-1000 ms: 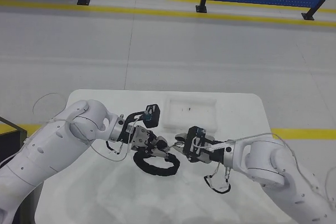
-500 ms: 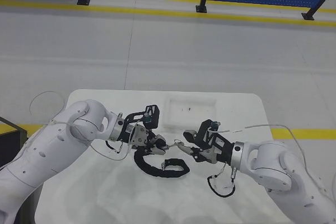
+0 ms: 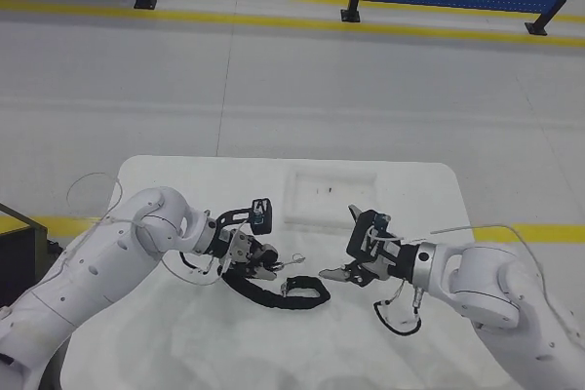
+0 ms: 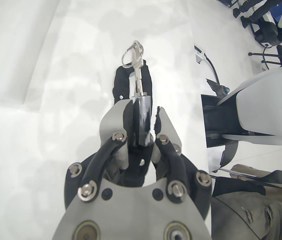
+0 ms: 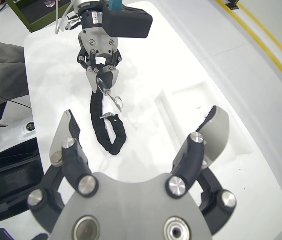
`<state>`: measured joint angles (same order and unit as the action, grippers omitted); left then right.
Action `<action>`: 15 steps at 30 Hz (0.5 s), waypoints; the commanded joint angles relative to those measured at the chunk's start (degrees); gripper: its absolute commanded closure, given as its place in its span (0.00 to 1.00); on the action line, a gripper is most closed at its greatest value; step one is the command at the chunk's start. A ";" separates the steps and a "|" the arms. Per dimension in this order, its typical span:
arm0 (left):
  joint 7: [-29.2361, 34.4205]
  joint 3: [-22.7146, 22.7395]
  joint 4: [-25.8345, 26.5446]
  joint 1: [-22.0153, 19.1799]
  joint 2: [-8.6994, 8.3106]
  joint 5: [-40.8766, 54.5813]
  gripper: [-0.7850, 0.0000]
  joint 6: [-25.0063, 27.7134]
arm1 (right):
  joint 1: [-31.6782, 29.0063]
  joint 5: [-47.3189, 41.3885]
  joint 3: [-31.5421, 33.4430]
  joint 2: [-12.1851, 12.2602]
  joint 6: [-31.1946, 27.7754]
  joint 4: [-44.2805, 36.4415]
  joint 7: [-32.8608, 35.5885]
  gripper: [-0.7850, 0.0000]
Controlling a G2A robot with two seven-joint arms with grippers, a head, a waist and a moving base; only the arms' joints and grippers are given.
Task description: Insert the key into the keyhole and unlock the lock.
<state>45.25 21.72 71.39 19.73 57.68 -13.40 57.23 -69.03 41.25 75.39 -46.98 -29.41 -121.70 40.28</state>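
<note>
Pinching the lock (image 4: 141,123) between left gripper (image 4: 144,106) fingers, with key (image 4: 137,76) poking past the tips; holding right gripper (image 5: 141,114) wide open and empty

A white table (image 3: 273,351) with rounded corners stands on a pale grey floor (image 3: 127,97). A shallow white tray (image 3: 317,210) sits on the table's far side, about midway along it, with a few dark specks on its bottom. A yellow floor stripe (image 3: 546,232) emerges from behind the table on both sides. A second yellow stripe (image 3: 273,19) lies well beyond the table. A dark frame (image 3: 10,253) stands just beside the table's left edge. A blue barrier (image 3: 507,6) on black feet stands far beyond the table.
</note>
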 commanded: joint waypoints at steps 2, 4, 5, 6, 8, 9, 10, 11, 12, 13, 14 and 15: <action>-0.07 0.81 -1.41 -1.99 0.51 -0.51 0.00 0.77 | 3.06 -1.14 -0.89 -0.27 -2.15 3.45 -0.93 0.00; 0.17 1.41 -1.88 -3.72 0.80 -0.82 0.00 0.77 | 5.89 -2.22 -1.71 -0.50 -4.04 6.37 -1.35 0.00; 0.05 1.75 -2.04 -4.53 0.90 -0.46 0.00 0.77 | 7.35 -3.06 -2.11 -0.64 -4.97 8.15 -1.78 0.00; 0.73 1.91 -2.06 -5.56 0.97 -0.44 0.00 0.77 | 8.93 -3.72 -2.49 -0.76 -5.81 9.87 -1.71 0.00; 1.03 2.55 -2.31 -8.09 0.93 0.46 0.00 0.77 | 12.45 -5.46 -3.14 -1.02 -7.50 12.80 -1.54 0.00; 1.03 2.81 -2.54 -9.48 0.80 0.98 0.00 0.77 | 14.32 -6.41 -3.63 -1.14 -8.50 14.07 -0.99 0.00; 1.03 3.15 -2.89 -11.01 0.62 1.58 0.00 0.77 | 16.45 -7.32 -4.14 -1.27 -9.73 15.12 -0.33 0.00; 1.03 3.45 -2.95 -12.54 0.43 2.40 0.00 0.77 | 18.64 -8.38 -4.62 -1.42 -10.89 16.37 0.08 0.00; 1.03 3.88 -3.10 -13.97 0.23 3.62 0.00 0.77 | 20.81 -9.24 -5.18 -1.57 -11.73 17.80 0.79 0.00; 1.03 4.21 -3.89 -15.37 0.01 4.27 0.00 0.77 | 23.06 -10.01 -5.77 -1.73 -12.29 19.17 1.56 0.00; 1.03 4.42 -4.38 -16.65 -0.12 5.01 0.00 0.77 | 25.28 -10.93 -6.28 -1.93 -12.67 20.57 1.75 0.00; 1.03 4.56 -4.68 -17.74 -0.17 6.12 0.00 0.77 | 27.32 -11.84 -6.96 -2.14 -13.07 22.17 2.10 0.00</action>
<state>46.28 26.17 67.07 3.15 57.56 -8.24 58.00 -44.07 30.24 68.97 -48.95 -42.23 -101.06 42.12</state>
